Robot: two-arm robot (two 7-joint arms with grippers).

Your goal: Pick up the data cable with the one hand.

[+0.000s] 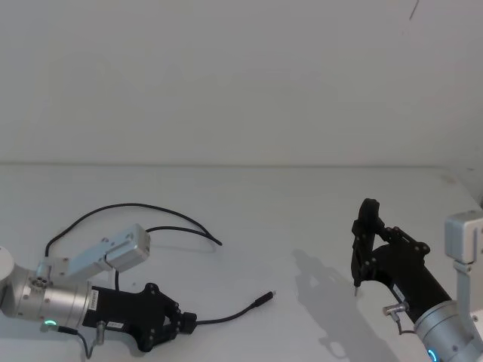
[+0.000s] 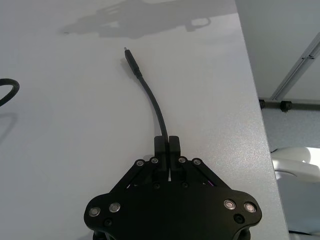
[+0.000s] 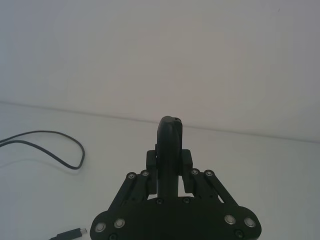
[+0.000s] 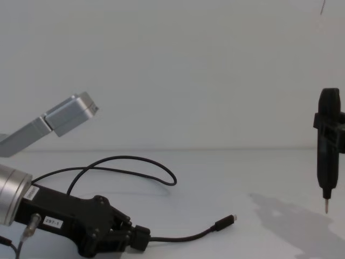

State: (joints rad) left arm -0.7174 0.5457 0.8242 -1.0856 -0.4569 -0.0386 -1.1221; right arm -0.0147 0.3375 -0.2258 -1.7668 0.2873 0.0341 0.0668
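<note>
I see thin black loopy data cable [image 2: 151,100], pinched tight by my left gripper [image 2: 166,142], right gripper [image 3: 169,160] squeezing pen tool [image 4: 328,145], white table [image 1: 302,211], white wall [image 1: 226,75]

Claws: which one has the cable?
The left claw, shut on the cable a little back from its plug. The right claw holds a pen-shaped tool instead, apart from the cable.

White table [image 1: 317,204] against a plain white wall [image 1: 241,75]; perhaps grey floor [image 2: 300,125] beside
</note>
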